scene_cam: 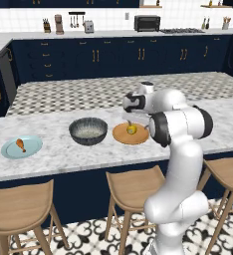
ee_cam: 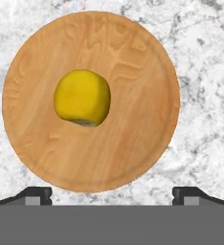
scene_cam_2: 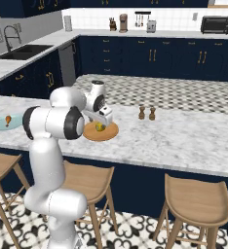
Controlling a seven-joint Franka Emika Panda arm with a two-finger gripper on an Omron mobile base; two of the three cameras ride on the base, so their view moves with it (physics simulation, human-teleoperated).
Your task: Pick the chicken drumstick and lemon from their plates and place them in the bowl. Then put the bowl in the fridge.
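Hand view: lemon, stem end downward

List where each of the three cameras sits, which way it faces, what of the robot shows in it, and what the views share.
Left base view: behind the arm, left; faces the marble counter; arm at lower right.
Right base view: behind the arm, right; same counter; arm at lower left.
Hand view: on the hand, looking straight down; open gripper tips at the bottom.
Shared: the lemon on the wooden plate, in all three.
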